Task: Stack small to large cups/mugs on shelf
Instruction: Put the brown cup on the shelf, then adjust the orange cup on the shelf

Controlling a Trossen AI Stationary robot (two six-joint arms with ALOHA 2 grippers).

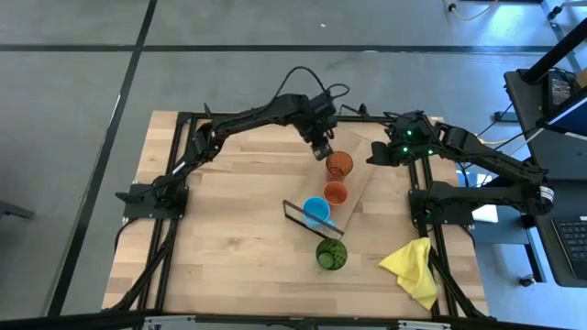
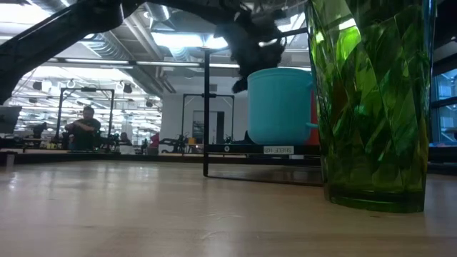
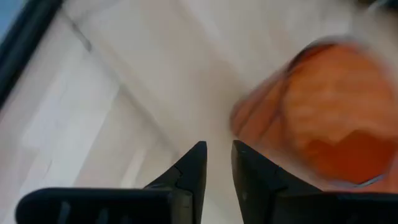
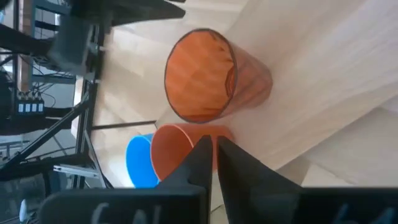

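Shelf lies diagonally on the table. On it, in a row: orange-red tumbler, small red-orange cup, light-blue mug. Green tumbler stands on the table off the shelf's near end. Left gripper sits just beside the orange-red tumbler, fingers narrowly parted, apparently holding nothing. Right gripper closed and empty, at the shelf's far end.
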